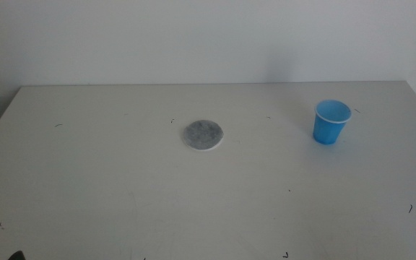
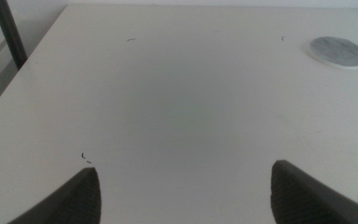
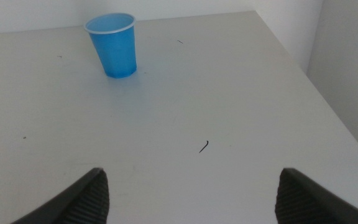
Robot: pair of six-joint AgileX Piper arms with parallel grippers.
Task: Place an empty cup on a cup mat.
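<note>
Cup point(image 1: 331, 122) upright, well apart from mat point(image 1: 204, 135)

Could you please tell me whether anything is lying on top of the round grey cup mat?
Nothing lies on the flat mottled grey cup mat; its whole top shows. The blue plastic cup stands apart, upright on the white table.

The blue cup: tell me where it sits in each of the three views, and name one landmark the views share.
Middle view: the cup stands upright on the table's right side, apart from the cup mat.
Left wrist view: not in it; only the cup mat shows.
Right wrist view: the cup stands upright near the table's far edge.
Shared landmark: the white table.
</note>
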